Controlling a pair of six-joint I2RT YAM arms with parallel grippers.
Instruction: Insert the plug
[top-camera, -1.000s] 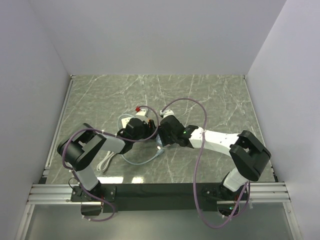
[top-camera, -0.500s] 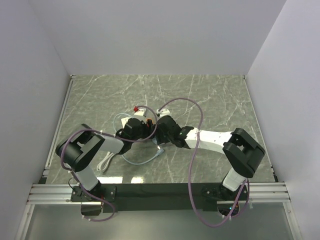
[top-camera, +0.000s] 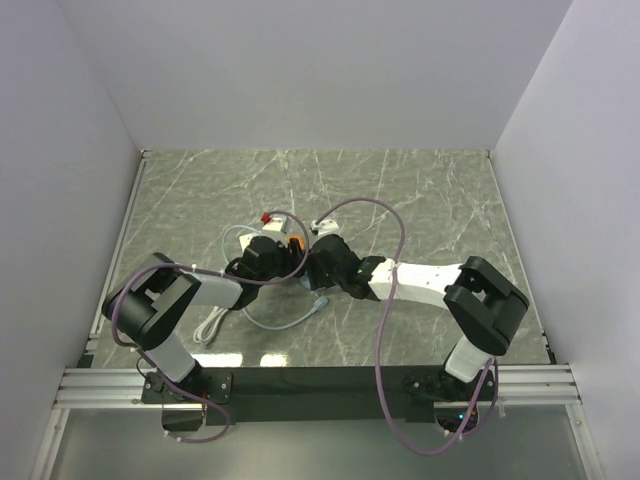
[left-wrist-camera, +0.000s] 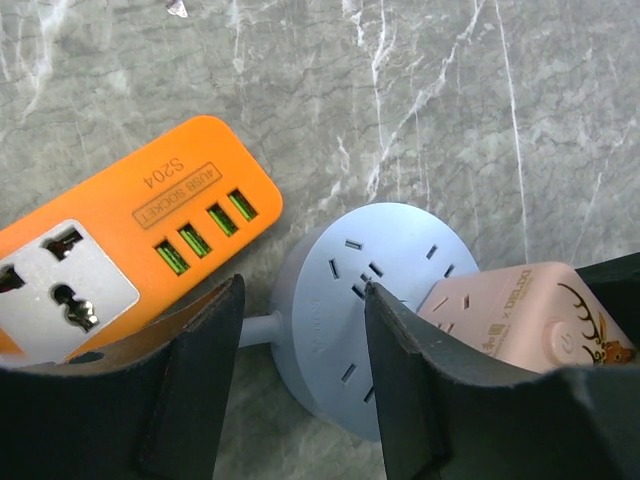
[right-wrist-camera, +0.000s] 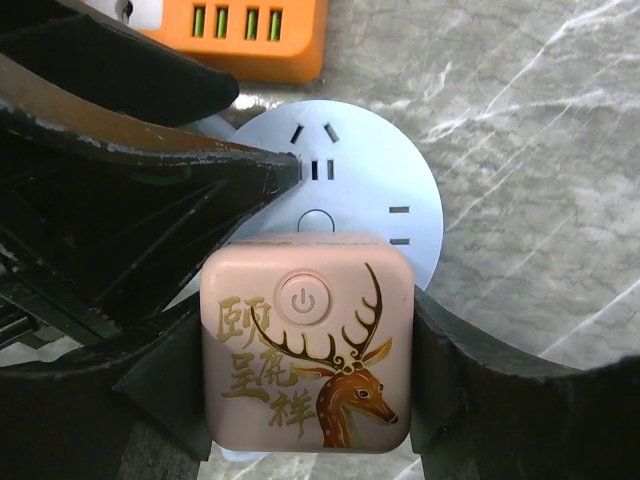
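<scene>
Pink deer plug (right-wrist-camera: 307, 345) pinched tight in the right gripper (top-camera: 325, 268), hovering over the round blue socket (left-wrist-camera: 375, 290), can't tell if it's seated, both arms stretched low and inward, left gripper (left-wrist-camera: 298, 385) jaws spread, straddling the socket's rim, orange power strip (left-wrist-camera: 150, 220) just beside its fingers

Smooth matt plastic on pink plug (right-wrist-camera: 305, 300), pale-blue round socket (right-wrist-camera: 400, 170) and orange strip (left-wrist-camera: 120, 190); faintly glossy, stone-patterned table (left-wrist-camera: 480, 100).

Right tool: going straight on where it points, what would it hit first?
Probably the round socket, just beyond the plug the right tool grips; their gap is unclear.
</scene>
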